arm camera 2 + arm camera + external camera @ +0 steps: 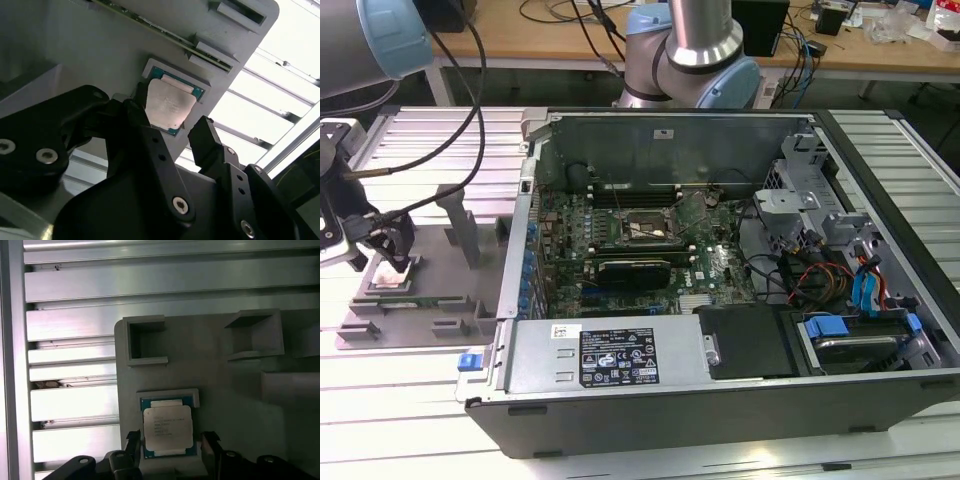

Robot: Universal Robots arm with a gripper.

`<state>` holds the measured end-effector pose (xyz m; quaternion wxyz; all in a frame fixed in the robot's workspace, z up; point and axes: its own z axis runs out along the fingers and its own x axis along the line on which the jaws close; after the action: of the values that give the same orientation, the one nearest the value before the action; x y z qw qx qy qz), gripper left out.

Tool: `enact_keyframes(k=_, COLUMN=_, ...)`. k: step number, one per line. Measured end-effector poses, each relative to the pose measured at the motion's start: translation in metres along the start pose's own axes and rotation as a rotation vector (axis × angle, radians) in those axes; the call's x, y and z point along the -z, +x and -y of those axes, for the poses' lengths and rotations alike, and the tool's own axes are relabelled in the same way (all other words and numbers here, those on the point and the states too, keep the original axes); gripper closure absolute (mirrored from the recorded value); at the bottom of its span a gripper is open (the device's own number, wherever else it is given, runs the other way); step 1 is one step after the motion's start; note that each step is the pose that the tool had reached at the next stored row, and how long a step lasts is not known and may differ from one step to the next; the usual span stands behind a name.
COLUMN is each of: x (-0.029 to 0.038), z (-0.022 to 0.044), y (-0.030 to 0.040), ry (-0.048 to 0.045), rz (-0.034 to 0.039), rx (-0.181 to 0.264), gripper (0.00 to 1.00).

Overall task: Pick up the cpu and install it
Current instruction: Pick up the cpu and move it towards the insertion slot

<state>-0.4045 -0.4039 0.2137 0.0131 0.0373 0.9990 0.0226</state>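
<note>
Slats of bright aluminium make up the table (400, 420), which runs the full width of the exterior view. Behind it stands a wooden desk (550, 40) strewn with cables. One open computer case (770, 400) lies on the table, taking up the middle and the exterior view's right. Inside it lies one green motherboard (700, 265) with one black socket frame (642, 228) near its centre.

One robot arm (695, 40) rises behind the case, and its far links reach over to the exterior view's left. One grey plastic tray (450, 290) lies there on the slats, just beside the case wall. It carries several raised blocks and pockets, two of which are seen in the first wrist view.

One gripper (385, 250) hangs low over the tray's end farthest from the case. Its two black fingers (150, 145) are spread apart and grip nothing.

One cpu (396, 270) lies flat in a shallow square recess of the tray, its silvery plate facing up. In both wrist views the cpu (167, 107) (167, 427) lies between the fingertips of the gripper (170, 117) (170, 437), one finger close on each of two opposite sides. Whether the fingers touch its edges cannot be told.
</note>
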Motion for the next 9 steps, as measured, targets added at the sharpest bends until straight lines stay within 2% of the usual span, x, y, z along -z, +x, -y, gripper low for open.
enact_keyframes(k=4, x=-0.0096, z=0.0004, y=0.0002, ry=0.0003, rz=-0.0003, rx=0.0, gripper=0.4)
enact_keyframes(k=9, x=-0.0134, z=0.0001, y=-0.002, ry=0.0005, rz=-0.0004, rx=0.0, gripper=0.4)
